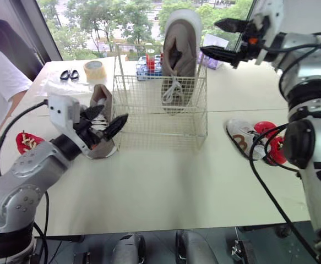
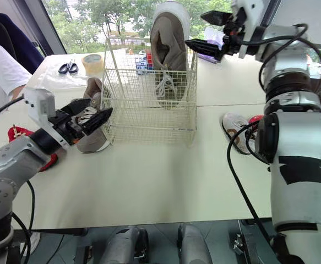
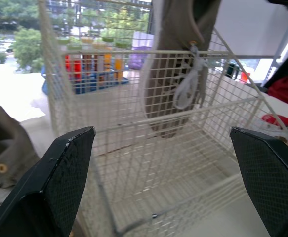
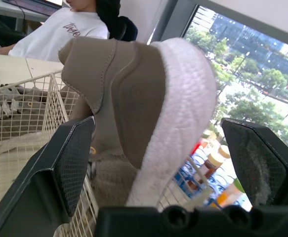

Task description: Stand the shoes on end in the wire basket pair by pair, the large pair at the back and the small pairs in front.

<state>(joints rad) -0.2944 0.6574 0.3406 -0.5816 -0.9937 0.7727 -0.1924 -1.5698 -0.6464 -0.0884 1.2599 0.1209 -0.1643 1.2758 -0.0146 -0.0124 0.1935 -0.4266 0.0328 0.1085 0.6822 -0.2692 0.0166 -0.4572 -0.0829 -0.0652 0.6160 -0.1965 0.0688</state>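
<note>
One suede shoe [image 1: 180,52] in wire basket [image 1: 149,122]

Table [image 1: 166,181]: pale flat top with a seam running across it. On it:
- wire basket [image 1: 160,118], upright, far middle
- tan shoe [image 1: 101,132], just beside the basket's left wall
- left red shoe [image 1: 25,141], small, near the left edge
- white shoe [image 1: 241,137] and right red shoe [image 1: 269,142], small, side by side on the right
- scissors [image 1: 69,75] and roll of tape [image 1: 94,70], far left corner
- rack of bottles [image 1: 149,65], behind the basket
</note>
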